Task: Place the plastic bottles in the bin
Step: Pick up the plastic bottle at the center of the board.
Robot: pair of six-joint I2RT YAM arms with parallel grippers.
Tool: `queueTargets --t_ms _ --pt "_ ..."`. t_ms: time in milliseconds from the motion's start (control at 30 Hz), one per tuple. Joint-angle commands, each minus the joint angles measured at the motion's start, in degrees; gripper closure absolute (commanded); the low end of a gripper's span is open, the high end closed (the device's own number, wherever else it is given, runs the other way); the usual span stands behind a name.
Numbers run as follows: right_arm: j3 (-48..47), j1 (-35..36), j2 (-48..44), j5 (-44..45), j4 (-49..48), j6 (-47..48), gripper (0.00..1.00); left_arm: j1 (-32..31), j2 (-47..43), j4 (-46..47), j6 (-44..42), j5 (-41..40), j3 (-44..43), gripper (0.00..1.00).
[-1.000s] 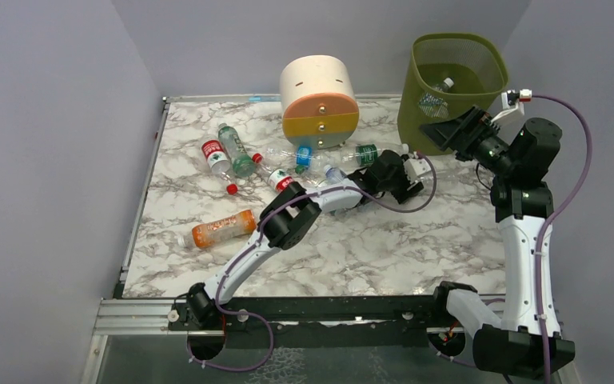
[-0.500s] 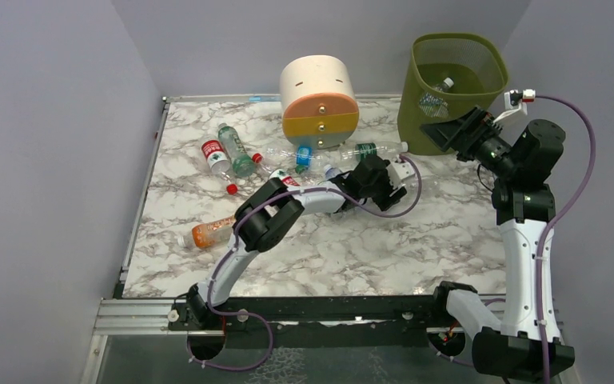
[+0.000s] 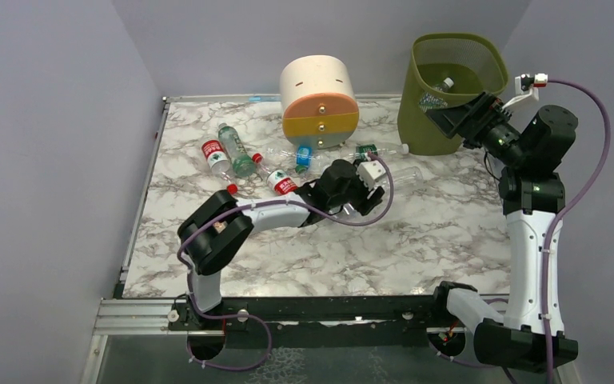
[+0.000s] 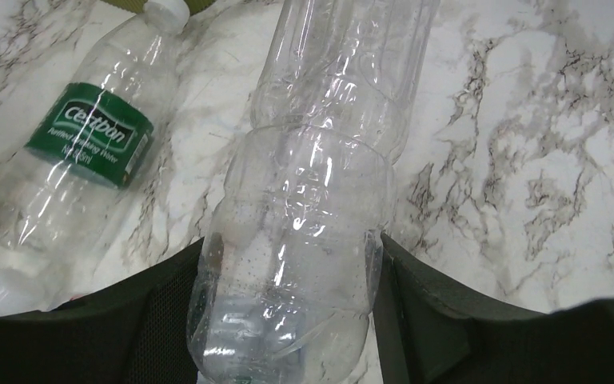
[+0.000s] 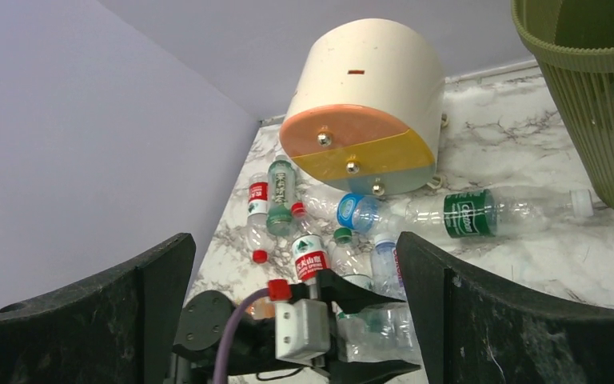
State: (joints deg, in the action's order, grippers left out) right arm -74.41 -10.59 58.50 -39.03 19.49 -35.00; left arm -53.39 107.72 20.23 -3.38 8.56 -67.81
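— What is held, and where?
— A clear unlabelled bottle (image 4: 304,200) is pinched by the left jaws, low on the worktop (image 3: 432,240). The right jaws are spread, empty, near the bin (image 3: 416,120).
— How should it be carried?
— Lifted straight, clear of the green-labelled bottle (image 4: 88,144) alongside.

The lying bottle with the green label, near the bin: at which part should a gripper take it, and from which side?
Take the green-label bottle at its label band, from above, fingers across its width. It lies flat, cap toward the bin, and the drawer unit stands close behind, so a sideways approach looks cramped.
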Motion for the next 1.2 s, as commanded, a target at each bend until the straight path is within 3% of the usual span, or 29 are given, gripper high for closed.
queueTargets --t_ms 0,233,467,767,1167 --pt "-1.02 -0.13 0.72 1.94 3.15 2.88 0.00 -0.34 -8.38 1.79 1.56 -4.23 4.80 0.49" --pt "4.55 -0.13 0.71 -1.04 1.74 2.92 0.00 -0.23 -17.38 -4.12 2.60 -10.21 7.79 0.49" --pt "14.07 -0.14 1.63 -8.57 -6.65 -2.58 0.00 -0.05 -23.79 -4.09 5.31 -10.72 10.10 0.49" --pt "18.69 -0.13 3.22 -12.40 -12.31 -6.10 0.00 -0.05 -27.05 -4.08 7.46 -9.53 9.94 0.49" --pt "22.10 1.89 3.58 -15.63 -18.34 -11.37 0.00 -0.05 -24.92 -2.93 9.23 -7.52 8.44 0.49"
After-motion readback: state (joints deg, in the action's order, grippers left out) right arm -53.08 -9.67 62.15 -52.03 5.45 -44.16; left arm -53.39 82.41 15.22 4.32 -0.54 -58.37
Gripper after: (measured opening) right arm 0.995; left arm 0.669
